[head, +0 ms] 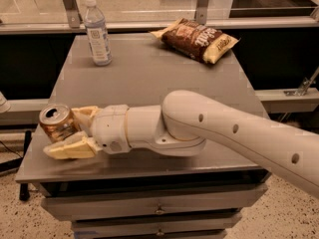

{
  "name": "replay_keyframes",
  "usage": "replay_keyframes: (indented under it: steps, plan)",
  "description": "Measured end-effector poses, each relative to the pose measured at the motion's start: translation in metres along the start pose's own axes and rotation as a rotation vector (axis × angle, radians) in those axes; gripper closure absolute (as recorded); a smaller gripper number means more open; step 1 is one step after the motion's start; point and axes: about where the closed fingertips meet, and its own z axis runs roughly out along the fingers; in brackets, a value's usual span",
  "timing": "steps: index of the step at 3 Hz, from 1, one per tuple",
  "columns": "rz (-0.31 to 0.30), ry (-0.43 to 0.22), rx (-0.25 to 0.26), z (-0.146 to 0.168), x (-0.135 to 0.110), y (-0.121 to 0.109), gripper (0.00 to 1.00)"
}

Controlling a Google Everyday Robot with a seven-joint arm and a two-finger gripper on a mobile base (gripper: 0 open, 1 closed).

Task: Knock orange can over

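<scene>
The orange can (57, 123) stands upright near the front left corner of the grey table (149, 78), its silver pull-tab top showing. My gripper (72, 130) is right beside it, open. One cream finger (67, 148) lies in front of the can at its base. The other finger (84, 114) sits just behind and to the right of the can. The can is between the two fingers and looks touched by them. My white arm (224, 133) reaches in from the right.
A clear plastic water bottle (96, 31) stands at the table's back left. A brown-and-yellow chip bag (197, 40) lies at the back right. The table's left edge is close to the can. Drawers (159, 210) are under the table.
</scene>
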Motion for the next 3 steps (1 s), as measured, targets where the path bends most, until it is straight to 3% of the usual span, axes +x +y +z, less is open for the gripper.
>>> replay_keyframes:
  steps: [1,2,3]
  plan:
    - [0.001,-0.001,0.016,-0.001,0.001,-0.004,0.63]
    - [-0.007,0.026,0.050,-0.023,-0.001,-0.023,0.87]
    - [-0.034,0.092,0.099,-0.064,-0.009,-0.061,1.00]
